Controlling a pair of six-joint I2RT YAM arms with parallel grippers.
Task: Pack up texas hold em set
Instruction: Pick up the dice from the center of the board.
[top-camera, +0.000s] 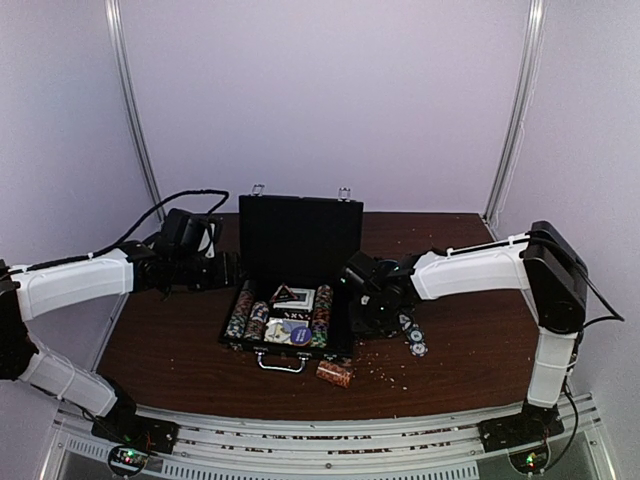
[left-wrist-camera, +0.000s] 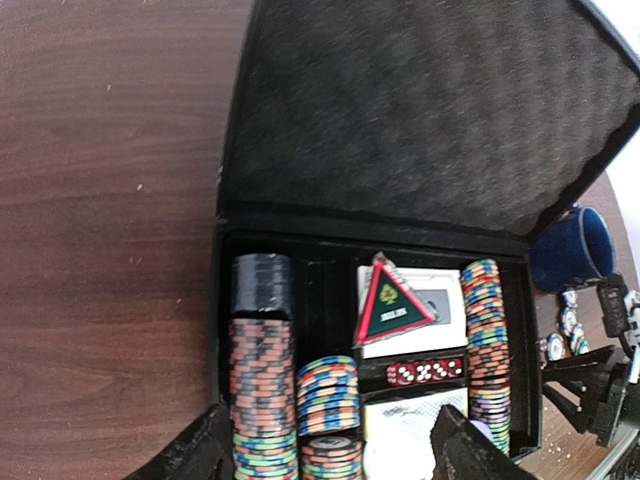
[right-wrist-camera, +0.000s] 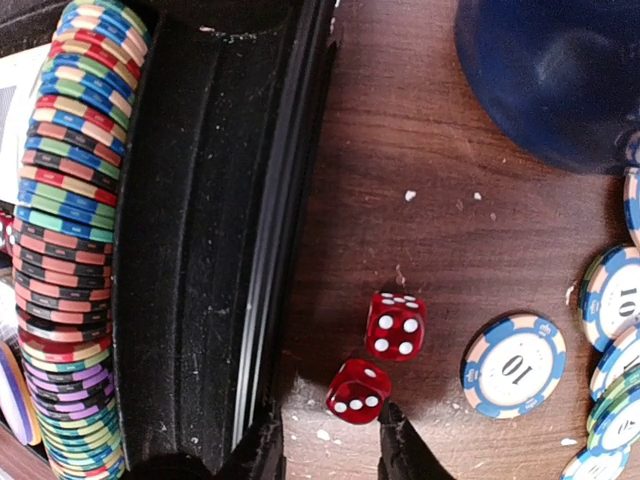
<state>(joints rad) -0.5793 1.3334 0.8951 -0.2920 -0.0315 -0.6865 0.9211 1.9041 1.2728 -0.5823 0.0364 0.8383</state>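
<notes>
the black case (top-camera: 298, 238) sits open in the middle of your worktop (top-camera: 165, 345), with chip rows (left-wrist-camera: 262, 390) inside. two red dice (right-wrist-camera: 395, 325) lie just right of it. your right pincer (right-wrist-camera: 330, 440) is open round the near die (right-wrist-camera: 358, 390). your left pincer (left-wrist-camera: 330, 455) hangs wide open over the case.

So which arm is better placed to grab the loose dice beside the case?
Right. The right hand hangs over the red dice beside the case; the left hand hovers over chips inside it.
</notes>
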